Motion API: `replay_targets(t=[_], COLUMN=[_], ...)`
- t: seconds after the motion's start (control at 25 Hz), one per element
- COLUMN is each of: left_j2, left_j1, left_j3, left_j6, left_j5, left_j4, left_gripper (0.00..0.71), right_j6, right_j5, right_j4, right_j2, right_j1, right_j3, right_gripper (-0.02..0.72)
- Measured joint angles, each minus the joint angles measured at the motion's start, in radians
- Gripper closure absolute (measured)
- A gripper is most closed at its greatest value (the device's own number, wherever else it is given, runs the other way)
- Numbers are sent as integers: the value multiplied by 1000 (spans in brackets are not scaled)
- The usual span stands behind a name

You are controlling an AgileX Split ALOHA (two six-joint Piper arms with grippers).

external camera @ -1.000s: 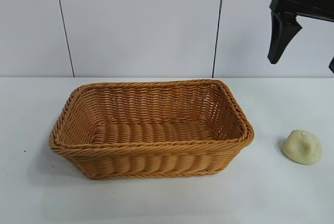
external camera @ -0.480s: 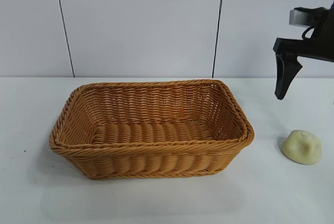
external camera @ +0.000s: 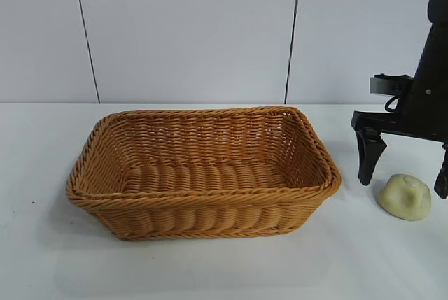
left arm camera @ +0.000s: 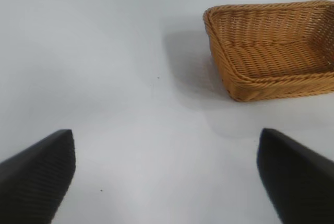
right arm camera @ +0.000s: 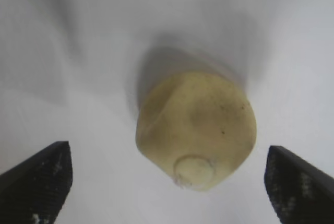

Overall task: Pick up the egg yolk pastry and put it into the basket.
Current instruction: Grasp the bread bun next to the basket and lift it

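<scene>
The exterior camera faces the wall from the front, slightly above, taking in the whole basket [external camera: 203, 174] on the tabletop [external camera: 210, 265]. The left wrist camera looks low across the tabletop, basket at upper right. The right wrist camera looks down close onto the pastry [right arm camera: 195, 130], which the exterior view shows at lower right

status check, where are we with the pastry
Right end effector open, straddling egg yolk pastry on table. Left end effector open, idle. Basket empty. Nothing blocking.
</scene>
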Motion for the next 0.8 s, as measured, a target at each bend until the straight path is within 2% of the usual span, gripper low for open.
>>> replay_targets(t=[0.24, 0.52, 0.6, 0.68, 0.8], left_j2=[0, 0, 0, 0, 0], left_j1=[0, 0, 0, 0, 0], left_j3=[0, 0, 0, 0, 0], left_j6=[0, 0, 0, 0, 0], left_j5=[0, 0, 0, 0, 0], left_j4=[0, 0, 0, 0, 0], left_gripper=[14, 14, 14, 14, 14], right_j6=[38, 41, 40, 40, 36], right_j5=[-19, -17, -17, -16, -8], right_j4=[-27, -27, -27, -28, -28], right_j2=[14, 43, 43, 43, 43], right_j1=[0, 0, 0, 0, 0], right_j3=[0, 0, 0, 0, 0], right_gripper=[10, 23, 96, 230, 392])
